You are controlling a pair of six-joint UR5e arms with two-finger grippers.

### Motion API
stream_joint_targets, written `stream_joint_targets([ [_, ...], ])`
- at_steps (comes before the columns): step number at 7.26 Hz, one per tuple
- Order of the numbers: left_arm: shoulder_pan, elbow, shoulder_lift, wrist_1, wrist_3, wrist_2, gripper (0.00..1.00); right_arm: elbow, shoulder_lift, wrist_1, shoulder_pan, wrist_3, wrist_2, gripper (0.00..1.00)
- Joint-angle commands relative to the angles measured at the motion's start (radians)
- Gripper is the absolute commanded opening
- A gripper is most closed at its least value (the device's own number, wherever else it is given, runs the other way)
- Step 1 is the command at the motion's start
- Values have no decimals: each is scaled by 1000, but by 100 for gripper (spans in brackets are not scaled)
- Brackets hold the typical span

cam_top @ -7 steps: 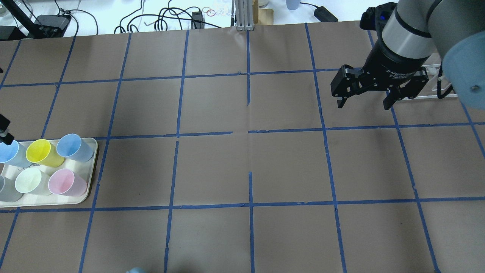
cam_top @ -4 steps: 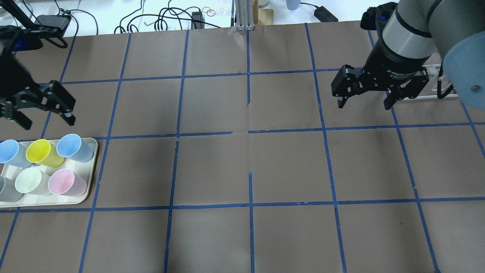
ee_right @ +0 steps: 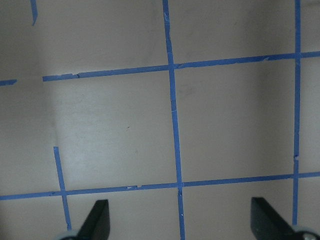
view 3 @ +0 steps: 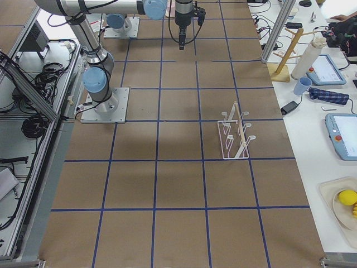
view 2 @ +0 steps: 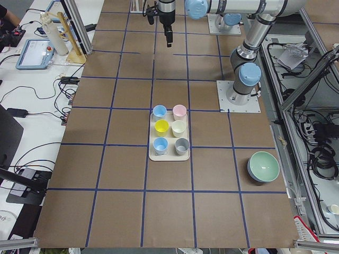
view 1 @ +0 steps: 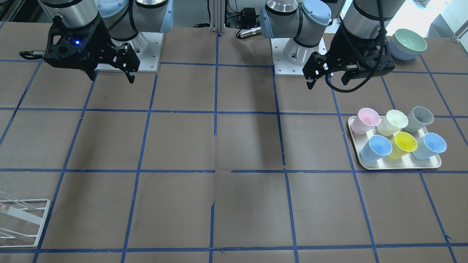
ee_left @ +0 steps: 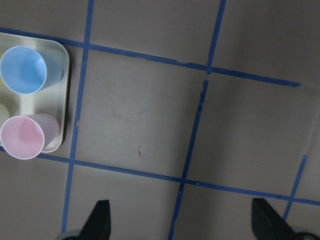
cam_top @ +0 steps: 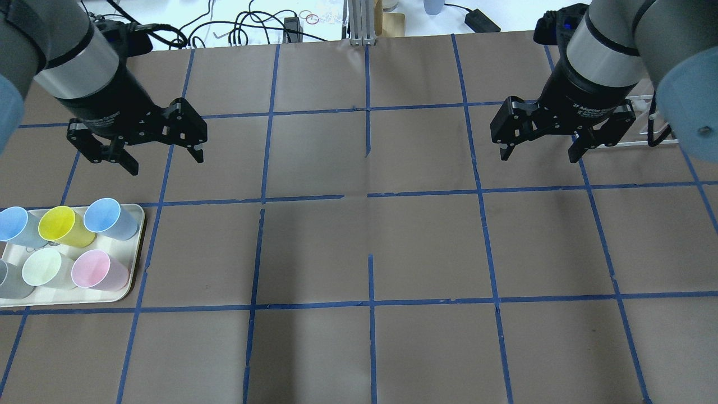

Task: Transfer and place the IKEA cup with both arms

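Note:
The IKEA cup (view 1: 421,118) is a pale grey tumbler standing upright in the near left corner of a cream tray (view 1: 402,166); the overhead view shows it (cam_top: 8,281) cut off by the left edge. My left gripper (cam_top: 166,163) is open and empty, hovering above the table beyond the tray, apart from all cups; it also shows in the front view (view 1: 327,82). My right gripper (cam_top: 538,157) is open and empty over the far right of the table, and shows in the front view (view 1: 111,78). Both wrist views show open fingers (ee_left: 102,220) (ee_right: 97,220) over the table, the left one with part of the tray too.
The tray also holds two blue cups, a yellow cup (cam_top: 59,225), a pale green cup (cam_top: 42,268) and a pink cup (cam_top: 92,269). Stacked pastel bowls (view 1: 407,44) sit near the left arm's base. A white wire rack (view 3: 234,134) stands on the right side.
My left arm has swung in from the left edge of the overhead view to a spot above the table beyond the tray. The right arm and the cups have not moved.

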Motion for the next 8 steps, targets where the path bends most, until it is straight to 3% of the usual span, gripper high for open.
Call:
stream_joint_targets([
  [1,-38,0,-6,28,-2,-2,100,0,0,0,0,-2,-1,100],
  [8,-40,13,-9,30,-2,-27,100,0,-3,-2,0,0,1,100],
])
